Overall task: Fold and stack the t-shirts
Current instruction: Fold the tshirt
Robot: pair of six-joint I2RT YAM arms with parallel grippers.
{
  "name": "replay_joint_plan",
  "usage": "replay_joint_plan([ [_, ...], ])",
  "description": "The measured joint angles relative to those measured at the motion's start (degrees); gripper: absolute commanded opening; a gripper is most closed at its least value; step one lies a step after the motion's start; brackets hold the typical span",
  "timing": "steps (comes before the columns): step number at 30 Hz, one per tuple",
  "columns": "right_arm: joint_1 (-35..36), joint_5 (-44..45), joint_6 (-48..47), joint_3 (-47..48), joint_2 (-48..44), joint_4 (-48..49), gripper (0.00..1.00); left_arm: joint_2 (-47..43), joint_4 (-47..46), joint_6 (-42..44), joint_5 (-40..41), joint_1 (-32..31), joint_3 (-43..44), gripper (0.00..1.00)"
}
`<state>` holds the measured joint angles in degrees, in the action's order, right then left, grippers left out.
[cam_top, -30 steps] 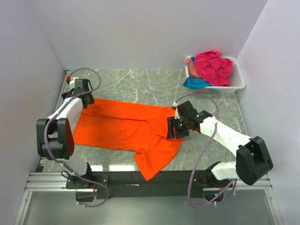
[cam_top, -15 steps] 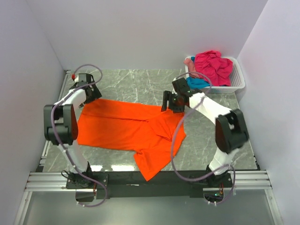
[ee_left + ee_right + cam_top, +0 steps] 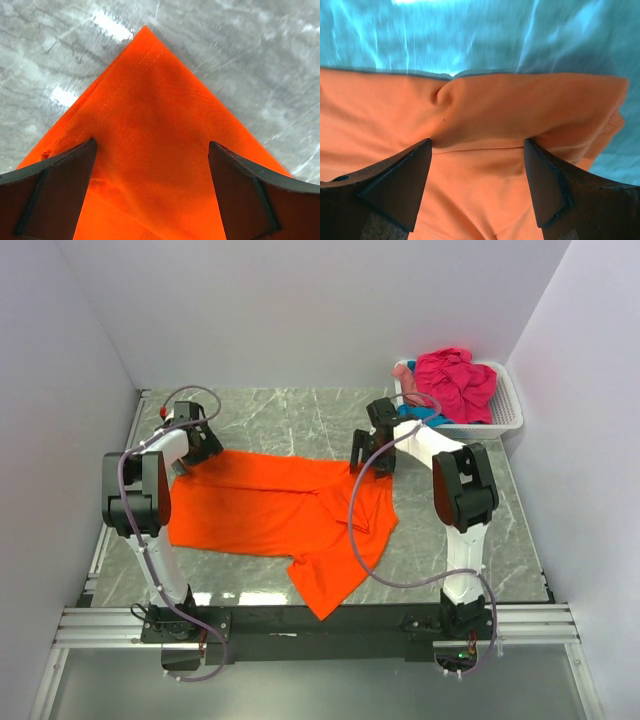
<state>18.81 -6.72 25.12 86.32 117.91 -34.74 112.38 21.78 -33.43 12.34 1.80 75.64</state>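
Here, basket [image 3: 511, 406] holds bunched shirts [image 3: 455, 380]; left end effector [image 3: 151, 145], right end effector [image 3: 477, 143] spread wide.

- the right gripper [image 3: 477, 150] points down at the orange shirt [image 3: 485, 110], its two dark fingers [image 3: 395, 190] spread wide apart.
- a rolled fold of the cloth runs across between the fingertips (a small pucker sits near its left end).
- past the shirt's far edge the table [image 3: 470, 30] shows, blurred and bluish.

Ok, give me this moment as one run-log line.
orange shirt: spread on table | left gripper: open over its far-left corner | right gripper: open over its far-right edge | basket: other shirts inside
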Motion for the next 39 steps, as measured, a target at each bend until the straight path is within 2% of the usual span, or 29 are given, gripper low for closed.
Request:
replay_joint_plan([
  [12, -4.0, -0.7, -3.1, 24.5, 14.7, -8.3, 0.81, 5.9, 3.4, -5.2, -0.3, 0.0, 9.7, 0.99],
  [18, -4.1, -0.6, -5.3, 26.9, 14.5, -9.1, 0.82, 5.4, 8.0, -7.6, 2.5, 0.3, 11.2, 0.99],
  [22, -3.7, -1.6, -5.3, 18.2, 6.4, -5.8, 0.86, -3.0, 10.6, -11.6, 5.4, 1.3, 5.4, 0.99],
  [25, -2.9, -1.3, -5.0, 7.8, -4.4, -3.0, 0.87, -12.4, 13.9, -16.7, 7.4, 3.6, -0.5, 1.00],
  [28, -1.6, -1.9, -3.5, -2.0, -14.9, 1.5, 0.89, -20.9, 14.8, -20.7, 6.9, 9.1, -8.1, 0.99],
  [31, -0.5, -3.2, -1.6, -10.8, -23.3, 5.7, 0.90, -24.5, 14.2, -22.2, 5.2, 14.8, -16.1, 0.99],
  [35, -0.4, -3.9, 0.3, -20.7, -28.8, 10.2, 0.91, -25.6, 13.4, -23.2, 2.4, 17.1, -26.8, 0.99],
  [37, -0.4, -4.0, 0.9, -23.1, -29.1, 10.6, 0.91, -26.7, 13.4, -23.1, 1.6, 16.7, -29.2, 0.98],
  [39, -0.2, -4.3, 1.1, -24.8, -29.1, 11.2, 0.91, -28.2, 12.1, -23.3, 0.6, 16.6, -29.9, 0.92],
])
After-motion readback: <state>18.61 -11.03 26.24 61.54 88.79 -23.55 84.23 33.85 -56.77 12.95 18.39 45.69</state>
